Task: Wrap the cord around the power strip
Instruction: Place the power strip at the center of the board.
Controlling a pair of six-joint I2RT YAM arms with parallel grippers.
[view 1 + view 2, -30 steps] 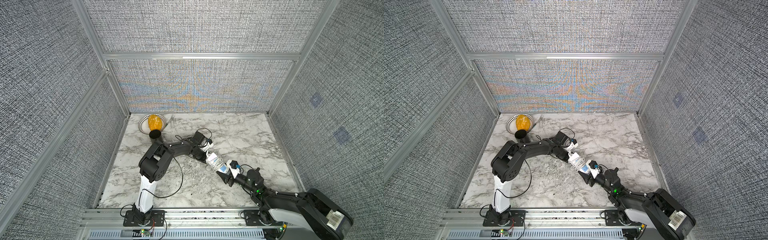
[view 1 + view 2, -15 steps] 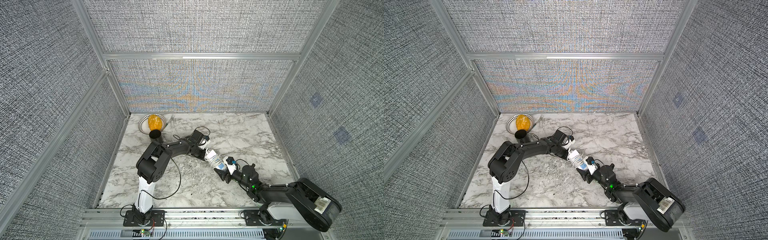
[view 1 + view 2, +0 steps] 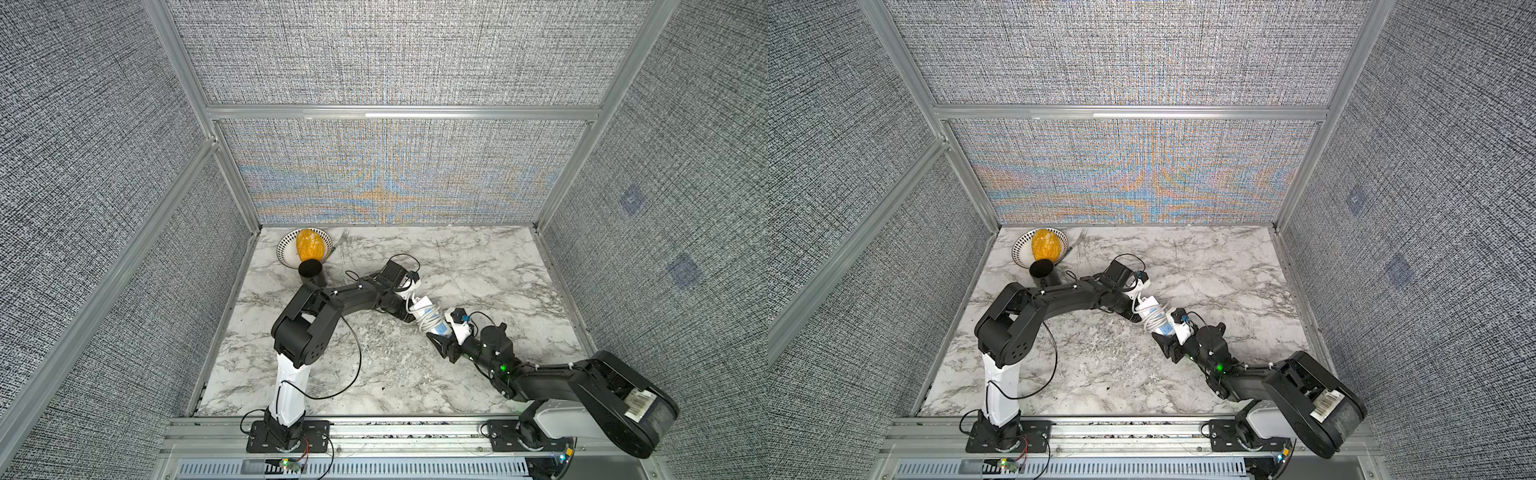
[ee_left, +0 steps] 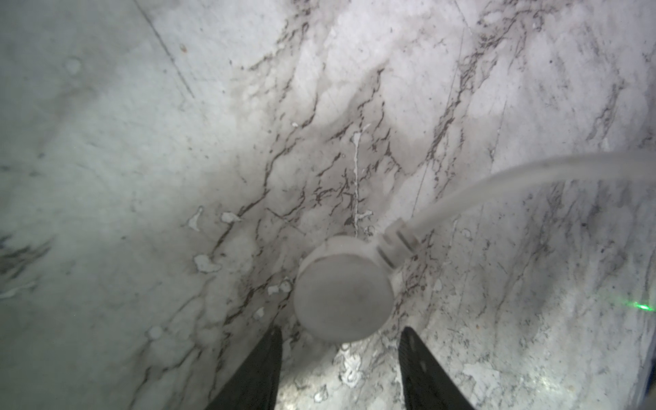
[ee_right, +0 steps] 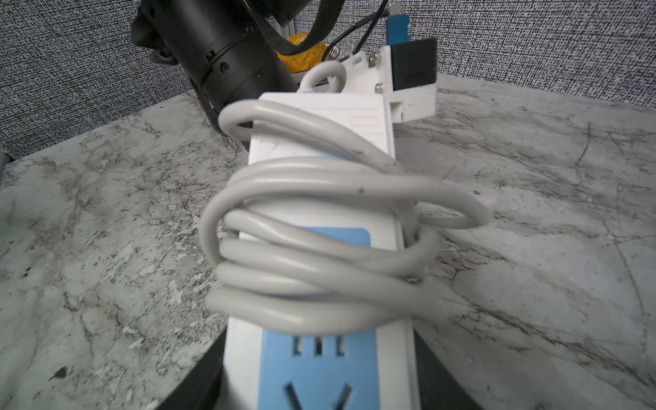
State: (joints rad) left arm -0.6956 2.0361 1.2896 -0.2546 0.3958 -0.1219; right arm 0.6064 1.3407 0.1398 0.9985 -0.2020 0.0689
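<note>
R gripper clamps white rectangular plastic power strip w/ blue sockets, over mid marble tabletop. Grey-white flexible cord looped several turns round it. L gripper jaws apart, round white plug just beyond tips, ungripped.

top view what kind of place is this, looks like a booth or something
Probably a robot test cell, not a home: grey textured wall panels in an aluminium frame enclose a marble-patterned tabletop, with the left arm and right arm bolted to a rail at its front.
</note>
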